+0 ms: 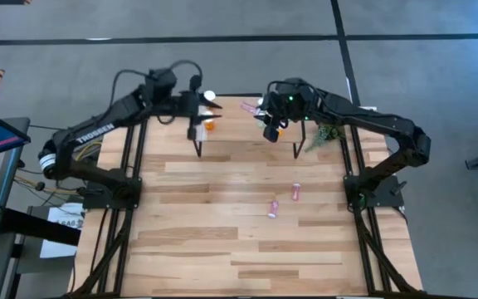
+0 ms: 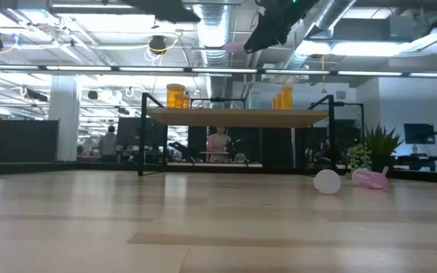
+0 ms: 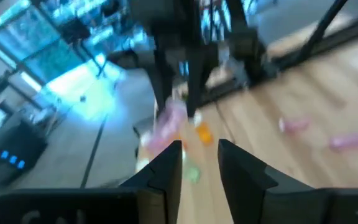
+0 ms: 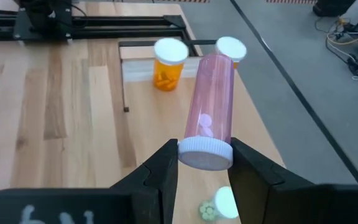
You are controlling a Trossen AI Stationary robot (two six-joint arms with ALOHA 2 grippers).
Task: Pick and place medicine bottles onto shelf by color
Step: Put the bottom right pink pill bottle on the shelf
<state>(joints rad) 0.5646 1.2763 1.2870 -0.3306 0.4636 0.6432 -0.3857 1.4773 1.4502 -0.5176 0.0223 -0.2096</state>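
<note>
Even bright overhead ceiling light, soft shadows, left wrist view heavily motion-blurred, others sharp

**A:** Where does everything sit?

**B:** The shelf (image 1: 239, 116) stands at twelve o'clock, at the table's (image 1: 222, 249) far edge. My left gripper (image 1: 196, 116) hangs over its ten o'clock end, my right gripper (image 1: 270, 124) over its two o'clock end, clamped on a bottle (image 4: 211, 106) above the shelf top.

**A:** And on the table?

**B:** Two loose bottles (image 1: 296, 192) lie on the table toward four o'clock, near each other, well apart from the shelf. The plant (image 1: 329, 131) stands at two o'clock, beside the shelf.
</note>
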